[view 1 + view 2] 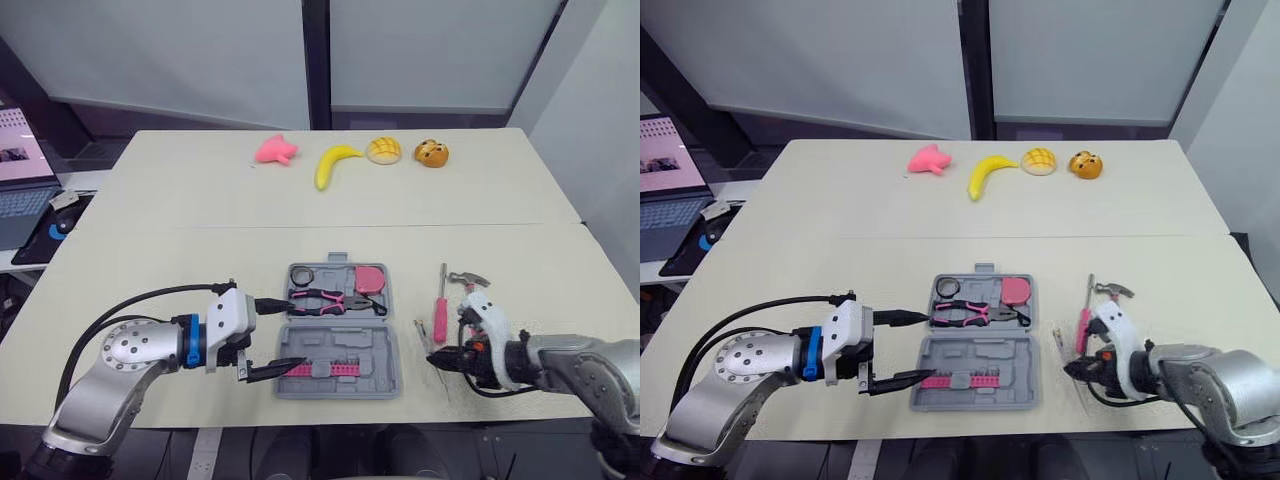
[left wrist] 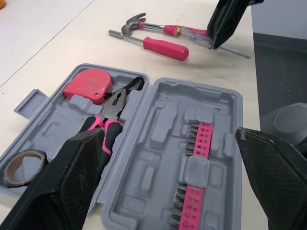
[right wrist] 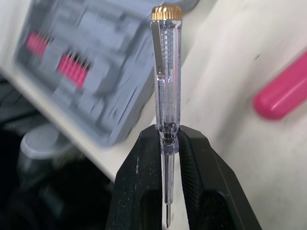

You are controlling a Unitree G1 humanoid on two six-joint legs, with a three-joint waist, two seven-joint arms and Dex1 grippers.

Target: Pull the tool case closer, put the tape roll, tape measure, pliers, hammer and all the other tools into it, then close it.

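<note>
Gripping clear screwdriver (image 3: 165,72), right pincer (image 3: 167,136) off tool case (image 1: 340,378) edge; left pincer (image 1: 280,336) spread at opposite edge.

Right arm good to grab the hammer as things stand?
Probably not yet: the right gripper is shut on the clear tester screwdriver. The hammer lies uncovered just beyond it, beside the pink screwdriver, so the path looks free once it's emptied.

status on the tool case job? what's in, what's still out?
Roughly halfway. Done: tool case sits open near the robot, holding tape roll, pliers and tape measure. In hand: right claw shut on a clear tester screwdriver, not yet in the case; left claw open at the case's left edge. Left: pink screwdriver and hammer on the table beside the case, then closing it.
</note>
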